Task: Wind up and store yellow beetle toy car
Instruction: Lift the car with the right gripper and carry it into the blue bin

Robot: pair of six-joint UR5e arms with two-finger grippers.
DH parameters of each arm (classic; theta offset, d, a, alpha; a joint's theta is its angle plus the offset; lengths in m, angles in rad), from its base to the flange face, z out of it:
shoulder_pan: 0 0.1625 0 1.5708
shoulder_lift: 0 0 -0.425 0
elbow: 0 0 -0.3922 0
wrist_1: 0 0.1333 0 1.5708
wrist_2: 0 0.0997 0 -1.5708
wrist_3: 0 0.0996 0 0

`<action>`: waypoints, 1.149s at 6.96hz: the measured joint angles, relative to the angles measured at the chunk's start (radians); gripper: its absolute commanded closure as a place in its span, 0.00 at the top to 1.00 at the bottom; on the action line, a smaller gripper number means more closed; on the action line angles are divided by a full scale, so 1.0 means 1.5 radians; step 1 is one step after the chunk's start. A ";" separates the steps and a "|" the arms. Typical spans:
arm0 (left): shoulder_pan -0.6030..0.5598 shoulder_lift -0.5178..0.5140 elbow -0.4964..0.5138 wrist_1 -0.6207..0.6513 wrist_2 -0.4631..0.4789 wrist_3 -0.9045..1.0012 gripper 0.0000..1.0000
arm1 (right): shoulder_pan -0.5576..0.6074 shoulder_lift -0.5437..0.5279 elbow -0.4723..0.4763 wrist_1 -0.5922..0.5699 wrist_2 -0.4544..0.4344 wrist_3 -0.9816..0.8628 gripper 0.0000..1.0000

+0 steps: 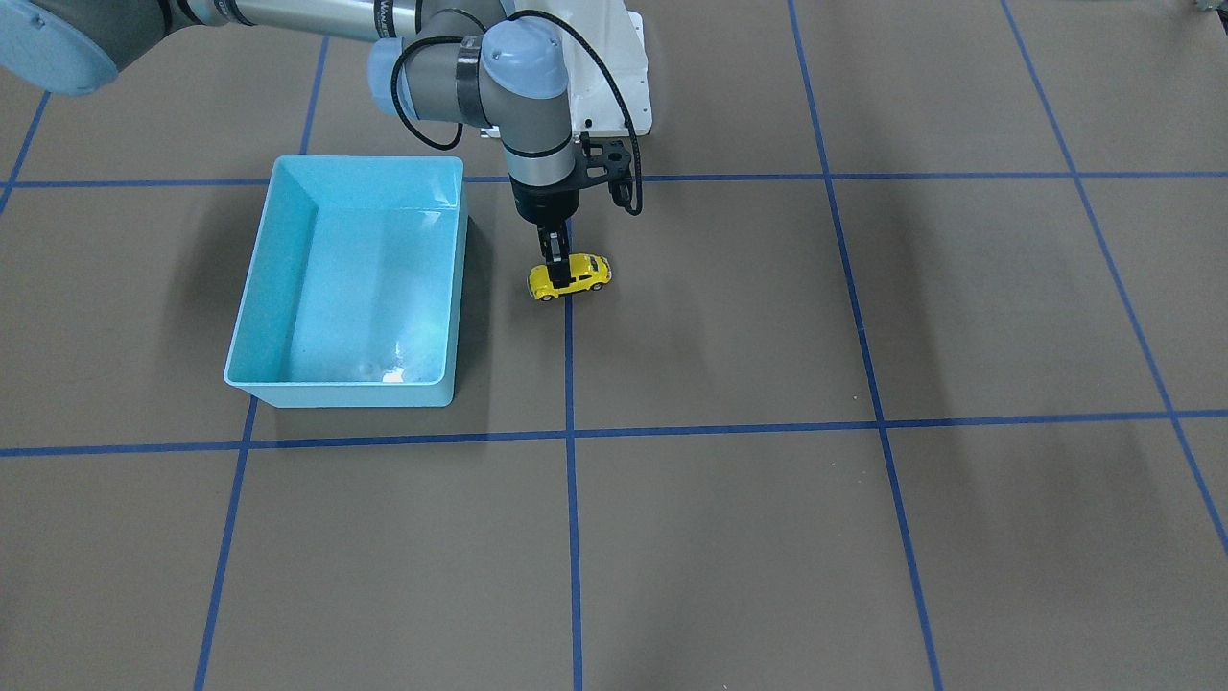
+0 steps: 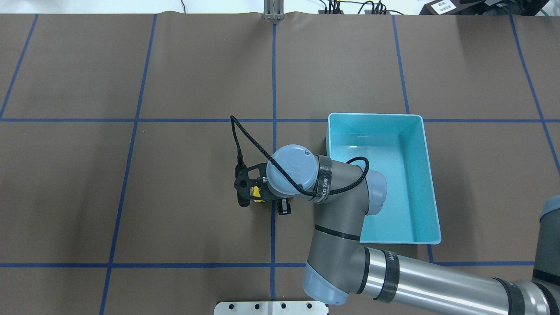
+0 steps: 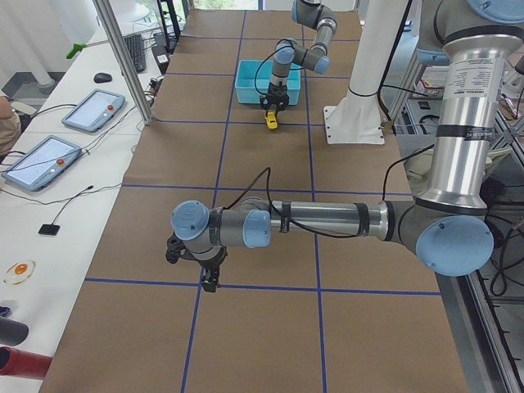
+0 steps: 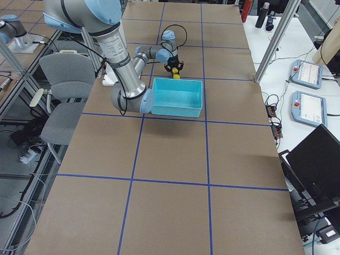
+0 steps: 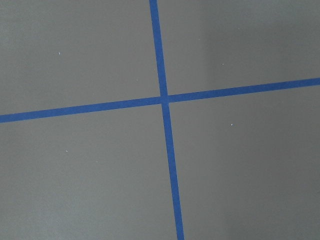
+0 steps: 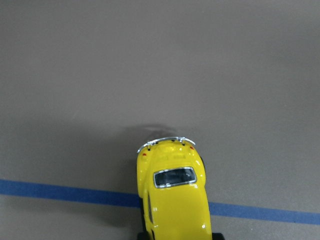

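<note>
The yellow beetle toy car (image 1: 570, 275) stands on its wheels on the brown table, on a blue tape line just beside the light-blue bin (image 1: 369, 168). My right gripper (image 1: 554, 257) points straight down with its fingers closing on the car's sides. The right wrist view shows the car (image 6: 172, 200) from above, its rear window toward the open table. In the overhead view only a bit of the car (image 2: 256, 192) shows under the wrist. My left gripper (image 3: 209, 274) hangs low over a tape crossing, far from the car, and I cannot tell its state.
The bin (image 2: 376, 116) is empty and open at the top, a short way from the car on my right side. A white mounting plate (image 1: 614, 86) stands behind the right wrist. Blue tape lines (image 5: 165, 97) grid the table.
</note>
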 measured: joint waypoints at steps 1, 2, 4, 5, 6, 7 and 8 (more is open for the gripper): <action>0.000 0.000 0.000 0.000 0.000 0.000 1.00 | 0.001 0.003 0.021 -0.014 0.001 0.006 0.00; 0.000 0.000 0.001 0.000 0.000 0.000 1.00 | 0.009 0.007 0.056 -0.052 0.003 0.004 0.00; 0.000 0.000 0.002 0.000 0.000 0.001 1.00 | 0.070 0.011 0.169 -0.185 0.031 -0.021 0.00; 0.000 0.000 0.005 0.000 0.000 0.001 1.00 | 0.118 0.002 0.229 -0.249 0.063 -0.055 0.00; 0.000 0.000 0.006 0.000 0.000 0.001 1.00 | 0.167 -0.022 0.280 -0.293 0.099 -0.102 0.00; 0.000 0.000 0.007 0.000 0.000 0.001 1.00 | 0.206 -0.068 0.323 -0.306 0.129 -0.144 0.00; 0.001 0.000 0.008 0.000 0.000 0.001 1.00 | 0.231 -0.135 0.359 -0.290 0.151 -0.173 0.00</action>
